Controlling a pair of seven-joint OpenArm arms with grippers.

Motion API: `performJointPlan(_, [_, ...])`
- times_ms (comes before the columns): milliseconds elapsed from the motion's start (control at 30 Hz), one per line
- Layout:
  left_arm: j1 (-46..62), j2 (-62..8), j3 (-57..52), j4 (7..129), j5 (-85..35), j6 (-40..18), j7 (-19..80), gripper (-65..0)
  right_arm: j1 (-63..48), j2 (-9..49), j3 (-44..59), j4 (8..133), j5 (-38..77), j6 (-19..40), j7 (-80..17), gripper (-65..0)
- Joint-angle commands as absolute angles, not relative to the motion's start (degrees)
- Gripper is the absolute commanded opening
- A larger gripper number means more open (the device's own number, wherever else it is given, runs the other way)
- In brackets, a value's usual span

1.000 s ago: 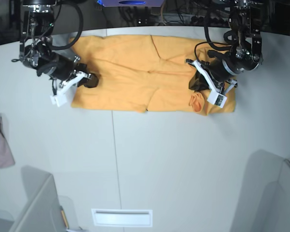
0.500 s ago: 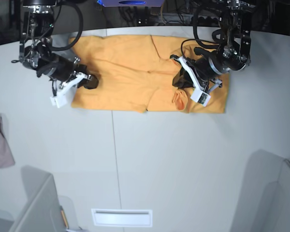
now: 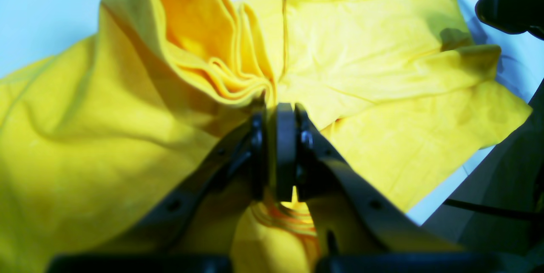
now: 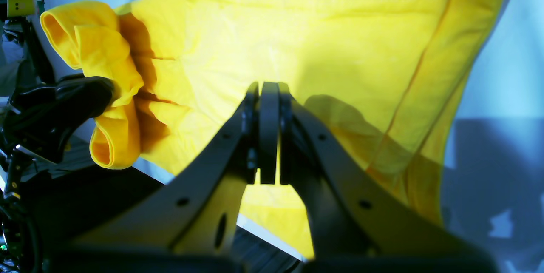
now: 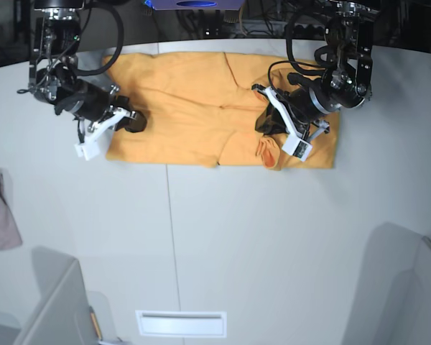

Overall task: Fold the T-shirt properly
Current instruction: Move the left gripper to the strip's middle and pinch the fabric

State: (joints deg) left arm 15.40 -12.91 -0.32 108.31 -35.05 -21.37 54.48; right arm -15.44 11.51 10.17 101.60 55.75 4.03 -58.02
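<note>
The orange-yellow T-shirt [image 5: 194, 108] lies spread at the far middle of the white table [image 5: 237, 237]. My left gripper [image 5: 270, 135], on the base view's right, is shut on a bunched fold of the shirt's right part and holds it over the shirt body. The left wrist view shows the closed jaws [image 3: 278, 113] pinching gathered cloth [image 3: 212, 69]. My right gripper [image 5: 134, 121] is at the shirt's left edge. In the right wrist view its jaws [image 4: 268, 92] are closed, with the shirt [image 4: 323, 39] at the tips.
A small pinkish-mauve cloth [image 5: 0, 215] lies at the table's left edge. A white slotted plate [image 5: 181, 323] sits at the front edge. Grey panels stand at the front left [image 5: 57, 302] and front right [image 5: 402, 287] corners.
My left gripper has carried the shirt's right side leftward, toward the shirt's middle, so the shirt's right edge has pulled in. My right arm has not moved.
</note>
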Motion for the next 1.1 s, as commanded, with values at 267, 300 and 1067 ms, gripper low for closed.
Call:
performJointPlan(267, [14.90, -13.23, -1.01, 109.14, -36.18, -21.58, 58.15, -65.0, -14.99, 12.09, 10.51, 102.46, 56.92, 4.53, -57.19, -65.0])
performJointPlan(300, [14.81, -13.23, -1.19, 109.14, -36.18, -21.58, 58.15, -65.0, -14.99, 12.09, 10.51, 102.46, 56.92, 4.53, -57.19, -65.0])
performJointPlan(1067, [13.23, -13.05, 0.48, 106.68, -36.62, -21.58, 58.51, -39.5, -15.08, 12.00, 10.51, 102.46, 57.27, 4.53, -57.19, -65.0])
